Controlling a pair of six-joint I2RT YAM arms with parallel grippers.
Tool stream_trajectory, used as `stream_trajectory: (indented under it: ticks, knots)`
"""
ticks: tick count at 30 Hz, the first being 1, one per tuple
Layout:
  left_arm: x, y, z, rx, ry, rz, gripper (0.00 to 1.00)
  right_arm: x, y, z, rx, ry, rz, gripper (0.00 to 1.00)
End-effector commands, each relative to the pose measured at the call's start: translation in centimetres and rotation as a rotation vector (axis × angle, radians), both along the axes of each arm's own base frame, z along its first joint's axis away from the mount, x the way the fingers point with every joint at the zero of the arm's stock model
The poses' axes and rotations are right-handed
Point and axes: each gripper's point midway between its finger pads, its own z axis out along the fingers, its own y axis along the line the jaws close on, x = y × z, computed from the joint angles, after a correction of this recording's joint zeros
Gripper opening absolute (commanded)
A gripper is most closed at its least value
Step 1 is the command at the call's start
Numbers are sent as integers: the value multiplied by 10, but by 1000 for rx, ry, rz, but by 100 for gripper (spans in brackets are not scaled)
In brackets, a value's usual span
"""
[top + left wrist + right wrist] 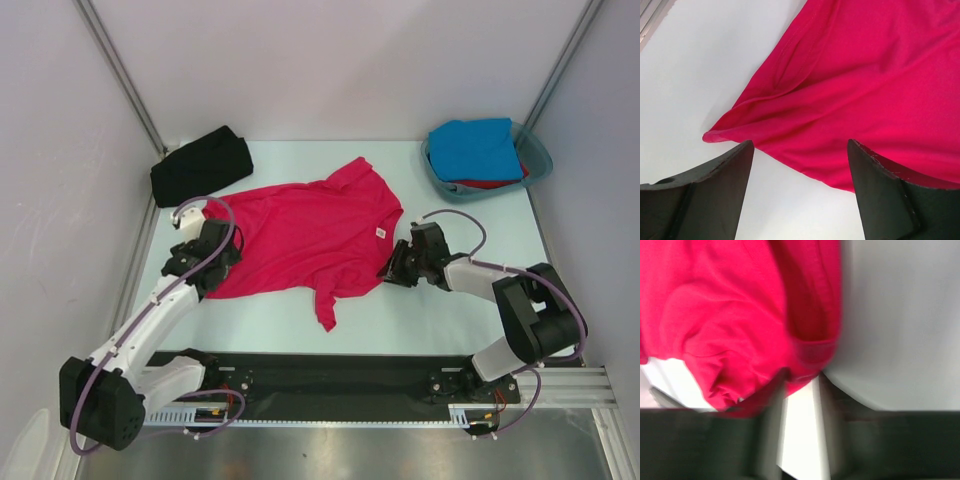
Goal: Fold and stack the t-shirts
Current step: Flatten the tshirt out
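The crimson-pink t-shirt (300, 235) lies spread flat mid-table, its white neck label (380, 234) on the right. My left gripper (212, 265) is open at the shirt's left hem corner (715, 136), and the hem edge runs across between its fingers (715, 185) without being pinched. My right gripper (392, 270) sits at the shirt's right edge near the collar. In the blurred right wrist view its jaws (804, 377) stand narrow with bare table between them and a bunched fold of the shirt (730, 315) at the tips. A folded black t-shirt (200, 165) lies back left.
A teal plastic tub (540, 155) at the back right holds a blue t-shirt (482, 148) on top of a red one (495, 184). White walls close in the table on the left, back and right. The arms' base rail (330, 385) runs along the near edge.
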Motion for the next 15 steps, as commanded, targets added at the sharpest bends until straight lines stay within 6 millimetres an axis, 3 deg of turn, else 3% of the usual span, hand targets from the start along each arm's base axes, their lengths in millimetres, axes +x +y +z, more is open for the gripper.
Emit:
stream_trajectory:
  ticks: [1,3,4,10,11,12,15]
  knots:
    - [10,-3,10,-4,-31,-15,81,-15,-6,-21,-47,68,-17,27]
    - [11,-3,9,-2,-27,-18,81,-14,-5,-23,-48,74,-14,15]
    - [11,-3,8,0,-25,-19,81,-14,-6,-24,-51,78,-15,0]
    - [12,-3,6,9,-15,-26,81,-17,-16,-15,-102,62,-24,0]
    - [12,-4,7,7,-17,-30,81,-15,-18,-1,-103,21,-33,0]
    - [12,-4,7,7,-14,-31,81,-20,-27,-1,-148,30,-48,0]
    - [14,-5,7,9,-11,-41,81,-25,-49,25,-218,-29,-90,0]
